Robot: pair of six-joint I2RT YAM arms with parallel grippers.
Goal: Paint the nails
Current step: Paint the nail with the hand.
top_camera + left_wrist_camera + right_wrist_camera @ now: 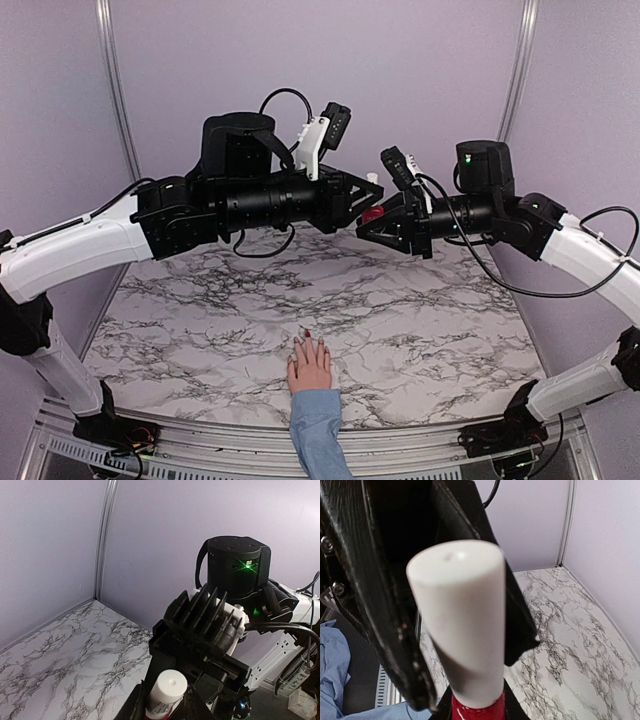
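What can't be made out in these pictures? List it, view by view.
Top view: the nails are too small to tell which are painted.
Right wrist view: the white cap fills the frame, and the bottom edge cuts off the polish bottle.
Left wrist view: the right hand hides most of the bottle; only the cap and a bit of red show.
Any view: whether the left hand grips the cap is unclear.

Tiny fingernails (307,338) on pale pink hand (310,368): too small to tell colour. Light blue fabric sleeve (320,440): cut by bottom edge. Small dark red glass polish bottle (477,711): mostly below frame edge.
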